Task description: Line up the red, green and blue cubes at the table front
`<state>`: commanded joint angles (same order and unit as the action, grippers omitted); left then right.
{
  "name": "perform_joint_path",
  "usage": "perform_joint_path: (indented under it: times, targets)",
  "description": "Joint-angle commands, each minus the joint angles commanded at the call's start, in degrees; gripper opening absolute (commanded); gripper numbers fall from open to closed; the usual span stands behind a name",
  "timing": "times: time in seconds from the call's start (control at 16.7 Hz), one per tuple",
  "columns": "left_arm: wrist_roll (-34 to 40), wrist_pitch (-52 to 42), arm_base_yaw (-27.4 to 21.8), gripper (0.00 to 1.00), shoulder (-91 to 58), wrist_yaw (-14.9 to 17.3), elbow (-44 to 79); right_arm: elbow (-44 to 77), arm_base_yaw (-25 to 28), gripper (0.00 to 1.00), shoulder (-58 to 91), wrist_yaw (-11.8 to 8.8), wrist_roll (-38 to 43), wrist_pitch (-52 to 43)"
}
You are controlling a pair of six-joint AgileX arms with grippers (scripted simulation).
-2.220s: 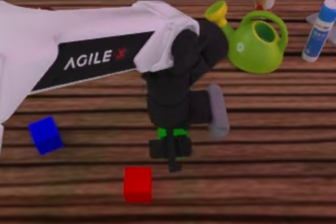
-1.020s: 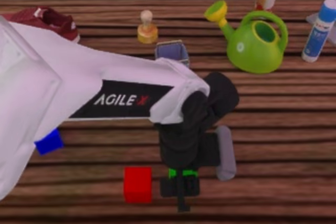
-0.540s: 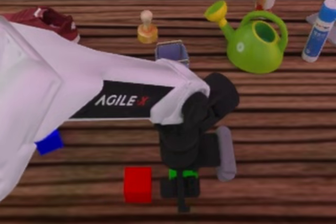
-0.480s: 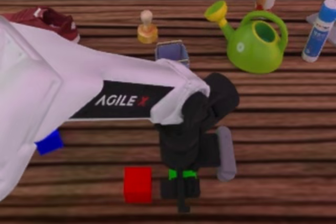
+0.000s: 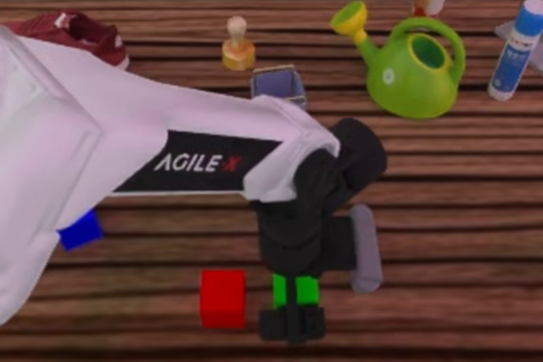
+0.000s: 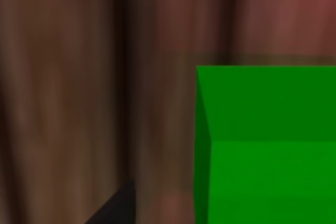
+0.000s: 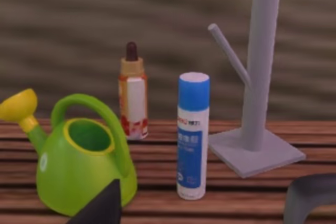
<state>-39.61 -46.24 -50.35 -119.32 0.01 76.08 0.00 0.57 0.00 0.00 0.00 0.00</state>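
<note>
Resting on plank table (image 5: pixel 475 209) | green cube (image 5: pixel 295 289) | left gripper (image 5: pixel 292 323) possibly open

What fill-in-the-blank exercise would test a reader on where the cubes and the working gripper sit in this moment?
1. The left gripper sits at the table's front over the ____ cube.
2. Directly to the top view's left of that cube lies the ____ cube.
3. The cube partly hidden under the left arm's white link is the ____ one.
4. At the table's back right stands a green ____.

Missing words: green; red; blue; watering can.
</note>
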Motion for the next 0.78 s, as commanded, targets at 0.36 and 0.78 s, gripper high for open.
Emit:
perform_joint_path:
  times: [0.36, 0.78]
  targets:
    - [0.0, -0.2, 0.1, 1.00, 0.1, 0.0, 0.2, 0.0, 0.0, 1.00, 0.0, 0.0, 0.0, 0.0]
    - [0.1, -12.8, 1.0, 1.00, 5.0, -0.1, 7.4, 0.0, 0.0, 1.00, 0.0, 0.0, 0.0, 0.0]
